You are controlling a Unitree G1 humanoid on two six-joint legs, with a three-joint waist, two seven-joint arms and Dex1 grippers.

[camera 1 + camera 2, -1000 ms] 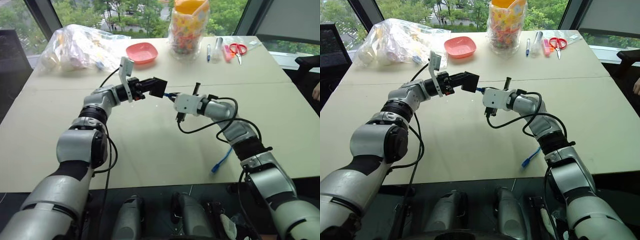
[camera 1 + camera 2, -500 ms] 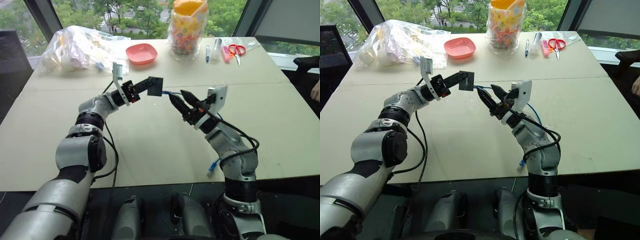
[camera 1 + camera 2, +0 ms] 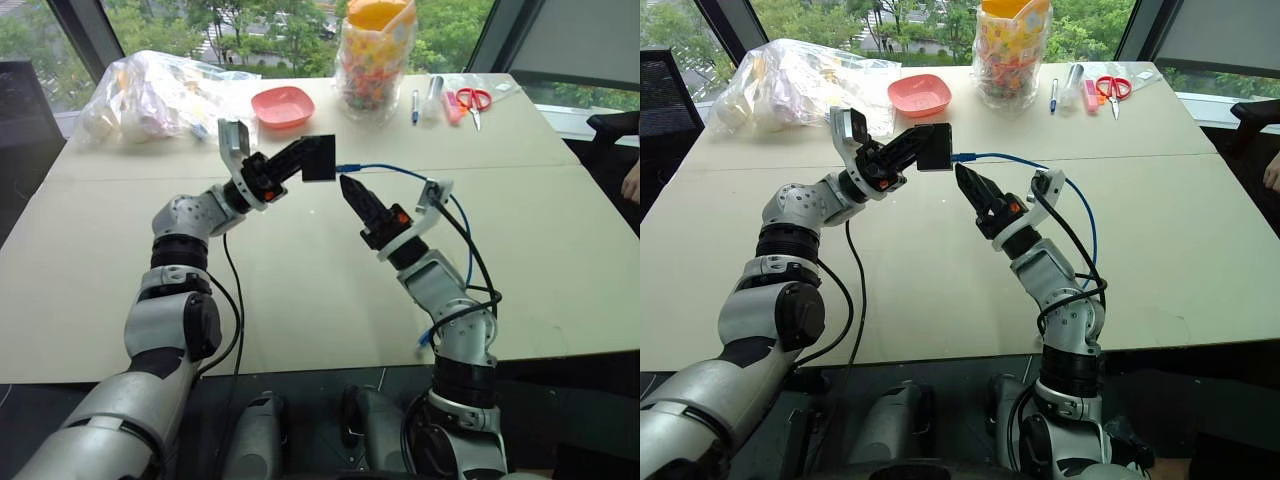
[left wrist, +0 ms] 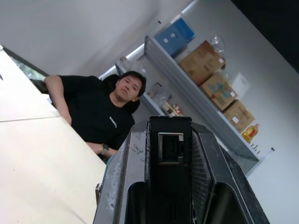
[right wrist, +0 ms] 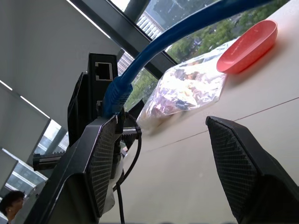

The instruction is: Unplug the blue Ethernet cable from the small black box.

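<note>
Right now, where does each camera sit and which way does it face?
Head eyes: on the head, looking down over the table; both arms show, left gripper clamping the box, right gripper open by the cable.
Left wrist: along its fingers at the box's port, a person beyond.
Right wrist: between its open fingers at box and cable.
Shared: all show the box.

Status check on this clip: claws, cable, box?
Left claw shut on small black box, held above table. Right claw open, empty. Blue Ethernet cable still plugged in.
</note>
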